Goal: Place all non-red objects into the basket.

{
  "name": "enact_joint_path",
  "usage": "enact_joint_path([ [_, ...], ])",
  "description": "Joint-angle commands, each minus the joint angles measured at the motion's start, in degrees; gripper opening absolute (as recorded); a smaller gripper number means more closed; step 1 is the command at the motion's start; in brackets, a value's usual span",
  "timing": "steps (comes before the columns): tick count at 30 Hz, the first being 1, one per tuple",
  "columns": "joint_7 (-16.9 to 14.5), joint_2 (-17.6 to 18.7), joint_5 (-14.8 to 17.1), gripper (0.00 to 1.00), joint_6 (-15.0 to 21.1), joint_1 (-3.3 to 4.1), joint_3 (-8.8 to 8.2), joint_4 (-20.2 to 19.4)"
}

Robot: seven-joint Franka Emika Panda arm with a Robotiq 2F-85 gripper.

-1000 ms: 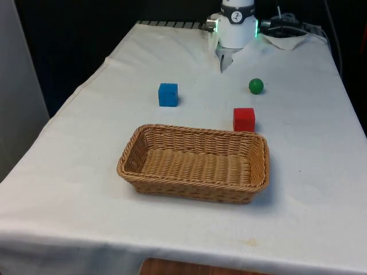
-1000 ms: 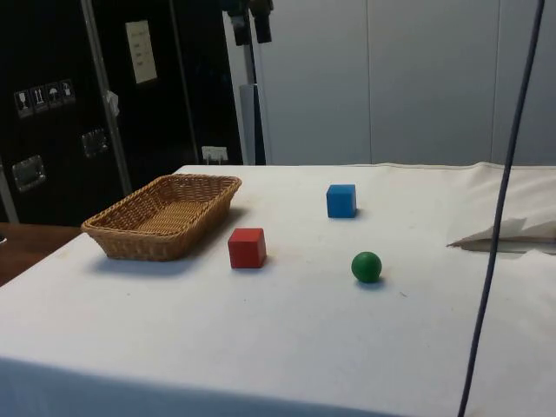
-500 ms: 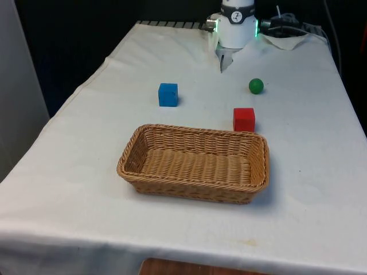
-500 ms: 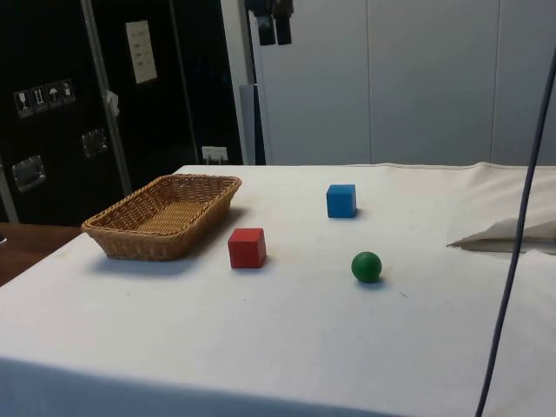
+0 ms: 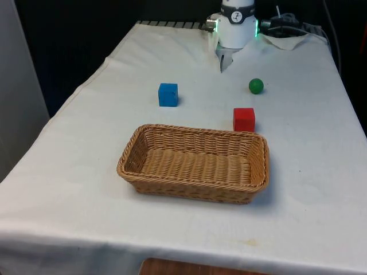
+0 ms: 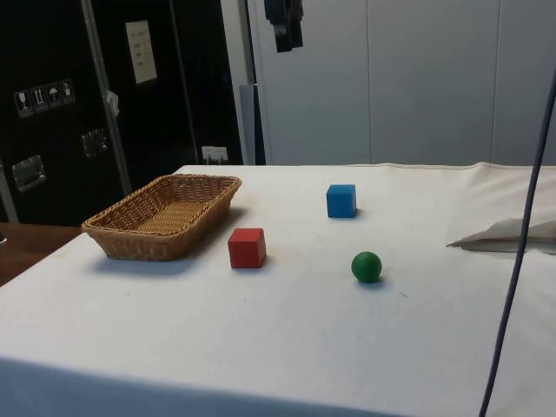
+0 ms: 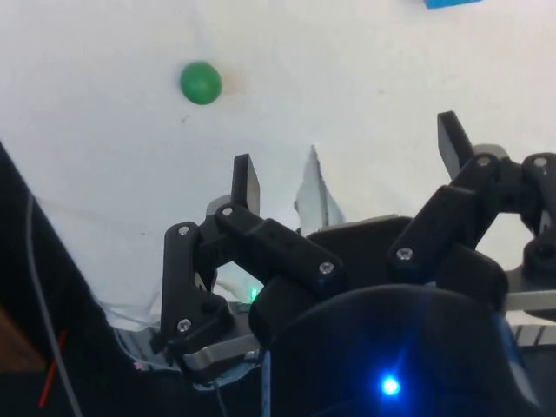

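Gripper [image 7: 347, 165] further along, above table [image 6: 287, 330].

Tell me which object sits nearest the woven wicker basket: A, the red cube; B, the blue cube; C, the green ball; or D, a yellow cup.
A: the red cube sits just beyond the woven wicker basket's far rim, closer than the others.

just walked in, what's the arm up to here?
Nothing is picked up yet. The gripper is open and empty, high above the table. The wicker basket holds nothing. The blue cube, green ball and red cube all sit on the cloth outside it, the red cube closest to the basket's rim. Going by the sorting task, the blue cube and green ball are the ones that need to go in.
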Motion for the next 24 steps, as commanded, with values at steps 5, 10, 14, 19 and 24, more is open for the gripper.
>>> enact_joint_path([
  [5, 0.11, -1.43, -2.46, 1.00, 0.80, -0.46, -0.29, -2.01],
  [10, 0.46, -3.04, -4.24, 1.00, 3.09, -0.63, -0.97, -5.21],
  [14, 0.80, -3.55, -4.76, 1.00, 4.87, -0.69, -1.32, -6.93],
  [19, 1.66, -3.61, -4.93, 1.00, 8.54, -0.80, -1.83, -9.45],
  [24, 2.46, -3.32, -4.81, 1.00, 11.12, -0.80, -2.23, -11.23],
])
